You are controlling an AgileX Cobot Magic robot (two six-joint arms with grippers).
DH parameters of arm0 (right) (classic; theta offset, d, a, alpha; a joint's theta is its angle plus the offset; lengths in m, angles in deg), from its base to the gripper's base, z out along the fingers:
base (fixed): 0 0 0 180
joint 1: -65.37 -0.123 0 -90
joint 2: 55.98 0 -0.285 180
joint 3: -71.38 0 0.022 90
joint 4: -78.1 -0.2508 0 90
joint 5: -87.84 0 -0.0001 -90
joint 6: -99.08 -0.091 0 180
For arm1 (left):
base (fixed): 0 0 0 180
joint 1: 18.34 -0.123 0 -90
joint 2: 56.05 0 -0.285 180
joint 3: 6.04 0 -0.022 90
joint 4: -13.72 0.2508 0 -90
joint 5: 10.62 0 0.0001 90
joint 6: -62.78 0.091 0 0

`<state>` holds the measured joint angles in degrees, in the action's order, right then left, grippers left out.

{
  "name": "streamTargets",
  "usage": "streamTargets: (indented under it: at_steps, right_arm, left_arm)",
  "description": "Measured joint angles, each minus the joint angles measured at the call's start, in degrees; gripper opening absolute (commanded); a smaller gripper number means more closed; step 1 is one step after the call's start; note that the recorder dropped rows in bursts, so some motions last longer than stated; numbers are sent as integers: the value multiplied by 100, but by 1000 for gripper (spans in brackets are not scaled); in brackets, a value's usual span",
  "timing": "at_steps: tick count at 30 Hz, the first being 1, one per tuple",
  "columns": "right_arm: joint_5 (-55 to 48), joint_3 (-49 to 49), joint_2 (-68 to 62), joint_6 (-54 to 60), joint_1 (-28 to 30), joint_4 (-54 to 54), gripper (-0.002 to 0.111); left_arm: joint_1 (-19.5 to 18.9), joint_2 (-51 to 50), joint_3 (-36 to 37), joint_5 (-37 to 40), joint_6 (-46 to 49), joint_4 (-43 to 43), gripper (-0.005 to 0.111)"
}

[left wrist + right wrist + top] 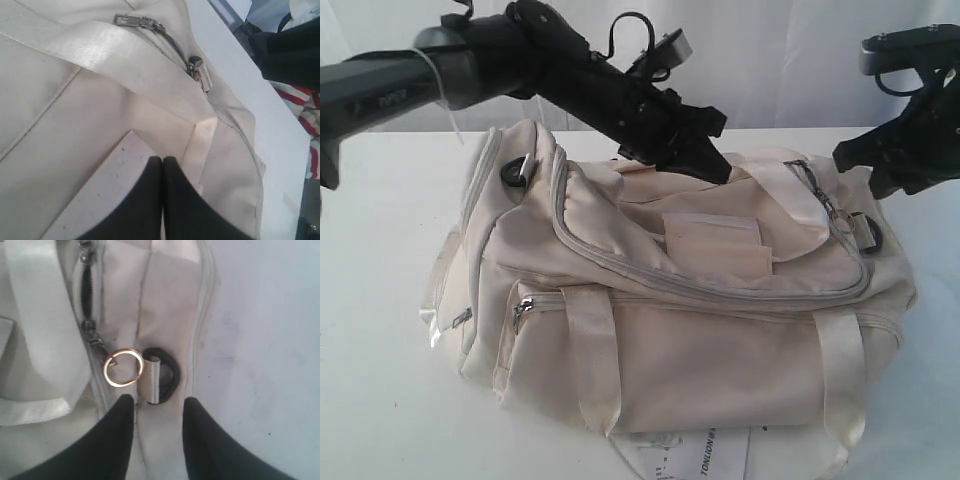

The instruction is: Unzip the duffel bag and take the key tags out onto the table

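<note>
1. The duffel bag [700, 350] is seen lying on the table [380, 400], one long side toward the near edge. Its interior is hidden in every view.
2. The left gripper [162, 160] is seen above the bag's top panel, fingers pressed together with nothing between them. Whether the fabric is touched cannot be told.
3. The right gripper [157, 400] is placed over the bag's right end, jaws apart and empty. The gold pull ring [123, 368] and the black ring [170, 365] lie just beyond its fingertips.
4. A printed paper tag [705, 455] under the bag's near side is cut off by the frame edge, and its print is barely legible.
</note>
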<state>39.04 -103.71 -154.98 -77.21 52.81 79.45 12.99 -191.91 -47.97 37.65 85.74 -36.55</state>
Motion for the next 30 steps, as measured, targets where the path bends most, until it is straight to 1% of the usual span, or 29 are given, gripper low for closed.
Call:
streamTargets:
  at_steps: [2,4,6,8,9,10,12,16,19,25,30]
  right_arm:
    - [-10,0,0,-114,0,118,34]
    - [-10,0,0,-180,0,173,38]
    - [1,0,0,-205,0,197,44]
    - [14,0,0,-205,0,197,52]
    - [38,0,0,-217,0,197,55]
    - [86,9,0,-217,0,211,58]
    - [206,9,-35,-217,0,197,60]
    - [380,9,-285,-217,0,86,60]
    - [472,9,-632,-97,0,-135,60]
    - [755,22,-1108,291,0,-545,60]
    - [1116,22,-1211,315,0,-659,60]
  left_arm:
    - [0,-228,-212,22,-48,-176,12]
    - [0,-421,-365,22,-63,-345,25]
    - [18,-539,-450,35,-63,-406,43]
    - [33,-614,-494,35,-63,-429,58]
    - [47,-637,-494,35,-52,-429,64]
    - [47,-651,-503,35,-40,-396,66]
    - [47,-662,-506,47,-40,-187,64]
    - [35,-640,-530,138,-277,633,53]
    - [-2,-615,-530,229,-525,1095,48]
    - [-85,-594,-540,475,-616,1437,48]
    - [-94,-518,-540,510,-616,1590,48]
